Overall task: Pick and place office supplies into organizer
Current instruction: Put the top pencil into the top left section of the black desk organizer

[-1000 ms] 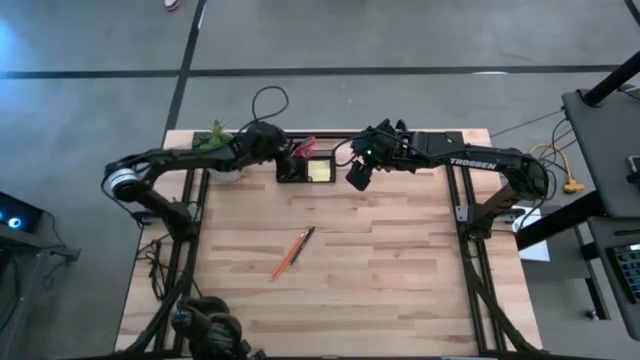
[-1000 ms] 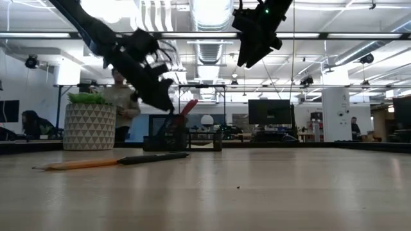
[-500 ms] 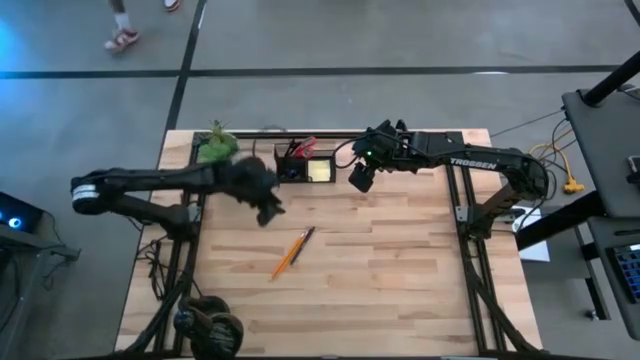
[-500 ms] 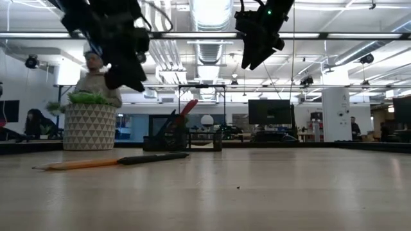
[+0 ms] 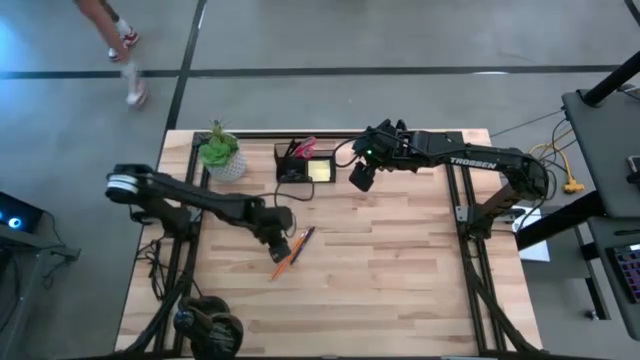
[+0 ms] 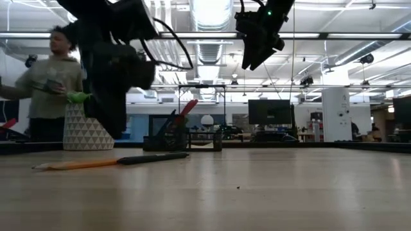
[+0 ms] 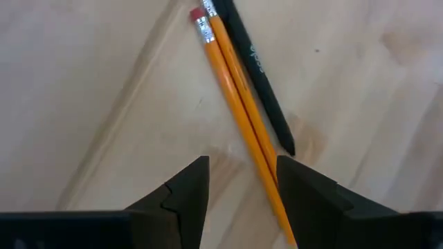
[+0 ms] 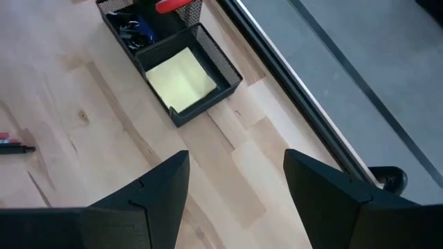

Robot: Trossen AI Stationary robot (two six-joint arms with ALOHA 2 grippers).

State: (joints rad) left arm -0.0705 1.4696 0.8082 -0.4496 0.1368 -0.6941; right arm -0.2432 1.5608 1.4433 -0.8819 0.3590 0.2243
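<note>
Orange pencils [image 7: 235,97]: two lie side by side on the wood table [image 5: 400,270], a black pen [image 7: 256,66] touching them.
Left gripper [image 5: 279,247]: fingers apart, empty, hovering over the pencils' middle.
Organizer [image 5: 306,165]: at the far edge, holding yellow sticky-note pad [image 8: 180,79] and red-handled scissors [image 6: 186,108].
Right gripper [image 5: 358,178]: fingers apart, empty, raised beside the organizer.
Potted plant [image 5: 220,152]: far left corner.

Bare table [image 5: 400,270] around pencils [image 5: 284,260] (plant [image 5: 219,150] far).
</note>
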